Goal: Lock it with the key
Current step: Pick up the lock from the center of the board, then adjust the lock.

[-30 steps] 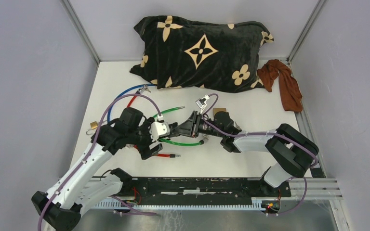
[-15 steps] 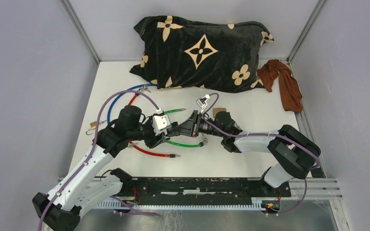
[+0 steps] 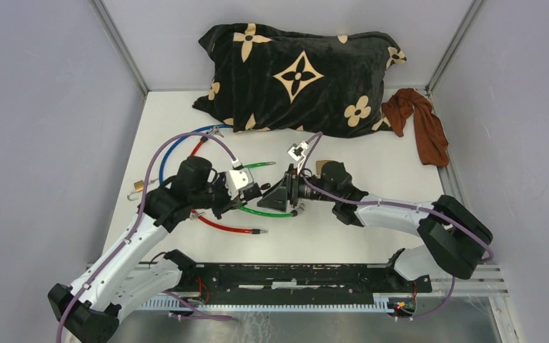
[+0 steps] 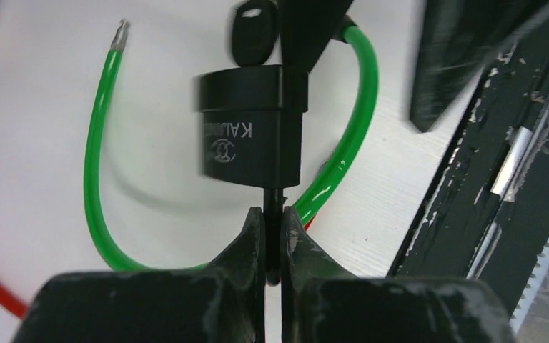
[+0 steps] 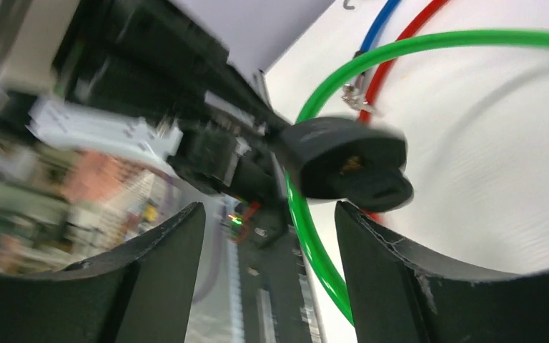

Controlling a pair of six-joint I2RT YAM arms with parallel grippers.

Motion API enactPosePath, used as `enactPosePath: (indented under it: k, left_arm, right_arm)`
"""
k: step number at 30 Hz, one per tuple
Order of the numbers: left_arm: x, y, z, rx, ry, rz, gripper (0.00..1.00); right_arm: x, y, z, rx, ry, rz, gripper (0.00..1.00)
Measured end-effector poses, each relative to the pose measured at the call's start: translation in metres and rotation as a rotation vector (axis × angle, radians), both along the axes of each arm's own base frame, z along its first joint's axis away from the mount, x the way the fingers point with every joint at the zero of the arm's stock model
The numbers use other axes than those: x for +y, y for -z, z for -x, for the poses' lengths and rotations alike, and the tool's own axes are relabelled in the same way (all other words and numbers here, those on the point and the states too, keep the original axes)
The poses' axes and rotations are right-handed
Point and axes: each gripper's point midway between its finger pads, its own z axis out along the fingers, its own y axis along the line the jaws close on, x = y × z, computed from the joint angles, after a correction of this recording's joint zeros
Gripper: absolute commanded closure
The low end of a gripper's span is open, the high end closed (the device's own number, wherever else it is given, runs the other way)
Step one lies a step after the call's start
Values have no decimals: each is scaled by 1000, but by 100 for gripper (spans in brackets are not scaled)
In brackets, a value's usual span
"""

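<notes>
The left gripper (image 4: 275,221) has its 2 fingers (image 4: 246,243) pressed together on a thin black stem that sticks out of the bottom of the black lock (image 4: 250,128), so the lock is held just past the fingertips. In the left wrist view white lettering shows on the lock's face (only partly readable). A key (image 4: 254,36) with a black head sits at the lock's far end; how deep it is seated cannot be told.

A green cable (image 4: 93,179) loops around behind the lock and lies on the white table (image 3: 393,171).

The right gripper (image 5: 268,207) faces the left one from the other side, near the middle of the table. Its 2 fingers (image 5: 164,271) are spread wide and grip nothing. In the right wrist view the lock and key head appear between them, touching neither finger.

From above, a red cable (image 3: 221,225) and a blue cable (image 3: 175,143) curve across the table on the left arm's side. A black pillow (image 3: 300,78) with cream flowers lies at the far edge, and a brown cloth (image 3: 425,125) is in the far right corner.
</notes>
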Motion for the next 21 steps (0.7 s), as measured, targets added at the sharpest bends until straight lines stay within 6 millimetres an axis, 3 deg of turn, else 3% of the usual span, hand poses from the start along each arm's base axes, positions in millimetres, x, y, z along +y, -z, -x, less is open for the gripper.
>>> enactPosePath:
  k: [8,15,17,21]
  left_arm:
    - [18,3,0,80,-118,-69,98]
    - [17,3,2,114,-147,-55,98]
    - [17,3,2,116,-149,-54,98]
    - [17,1,3,121,-155,-48,98]
  right_arm:
    - [-14,-12,18,-531,-102,72,25]
    - [2,44,32,-641,-200,203,26]
    - [3,58,35,-650,-214,239,33]
    - [3,83,27,-654,-193,320,68]
